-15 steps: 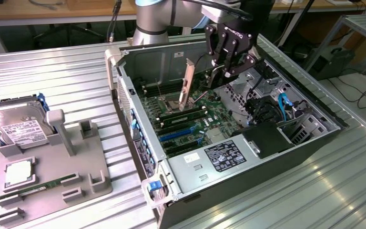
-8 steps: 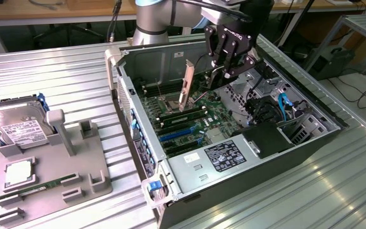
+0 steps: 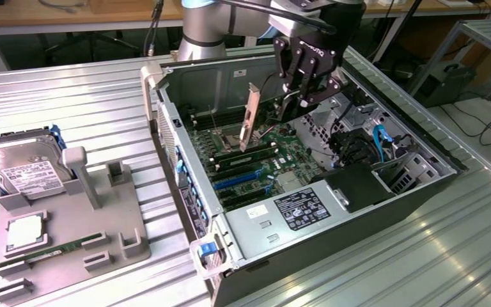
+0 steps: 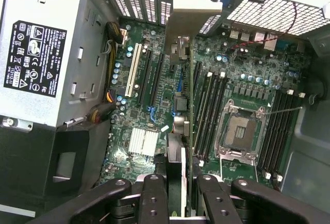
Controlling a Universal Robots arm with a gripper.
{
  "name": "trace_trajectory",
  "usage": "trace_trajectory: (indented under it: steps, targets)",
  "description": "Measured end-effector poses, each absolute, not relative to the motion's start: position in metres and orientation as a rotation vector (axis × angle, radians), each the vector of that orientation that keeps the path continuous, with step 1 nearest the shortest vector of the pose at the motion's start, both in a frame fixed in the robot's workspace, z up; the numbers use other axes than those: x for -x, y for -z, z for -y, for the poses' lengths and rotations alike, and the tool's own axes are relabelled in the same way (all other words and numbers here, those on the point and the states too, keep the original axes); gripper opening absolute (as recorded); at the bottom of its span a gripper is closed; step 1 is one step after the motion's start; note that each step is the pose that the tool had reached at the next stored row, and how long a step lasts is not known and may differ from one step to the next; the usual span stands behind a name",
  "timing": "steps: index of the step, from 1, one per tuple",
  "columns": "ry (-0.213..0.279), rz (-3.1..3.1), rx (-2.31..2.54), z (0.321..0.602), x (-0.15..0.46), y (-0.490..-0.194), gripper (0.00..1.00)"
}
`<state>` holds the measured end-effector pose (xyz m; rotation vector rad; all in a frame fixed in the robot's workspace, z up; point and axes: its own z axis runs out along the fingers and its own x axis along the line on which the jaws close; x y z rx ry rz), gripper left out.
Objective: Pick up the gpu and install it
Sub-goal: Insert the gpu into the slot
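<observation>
Claw (image 3: 312, 96) black, hanging from the arm at upper centre of the exterior view, lowered into the open computer case (image 3: 416, 192). Narrowed around the gpu (image 3: 258, 118), gripped at one end and carried on edge, clear above the motherboard (image 3: 254, 160). Silver-grey bracket strip (image 3: 250, 118) of the card hanging down toward the memory slots near frame centre, tilted slightly off vertical.

In the wrist view, claw fingers (image 4: 154, 198) at bottom centre, pressed to either side of the gpu (image 4: 181, 110), seen edge-on as a thin dark line running up the middle of the frame, bracket strip (image 4: 193, 10) broad and pale at the upper centre. Beneath it, long black expansion slots (image 4: 149, 77) just left of the card's line, one white slot (image 4: 134, 74) further left. Empty processor socket (image 4: 241, 131) at right of centre, flanked by rows of memory slots (image 4: 211, 110). Power supply (image 4: 49, 53) with black label filling the upper left.

Case lying on its side on a ribbed metal bench (image 3: 66, 109). At lower left of the exterior view, grey fixture tray (image 3: 100, 243) holding a hard drive (image 3: 23, 169) with white label, upright at its rear, and a slim green memory stick (image 3: 54, 251) lying flat nearer the front.
</observation>
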<state>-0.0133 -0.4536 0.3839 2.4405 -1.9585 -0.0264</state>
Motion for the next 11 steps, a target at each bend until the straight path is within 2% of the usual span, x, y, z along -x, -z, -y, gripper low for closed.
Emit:
trace_trajectory:
  steps: [11]
  targets:
    - [0.026, 1.958, -2.441, 0.4536, 0.0133, -0.3801, 0.27]
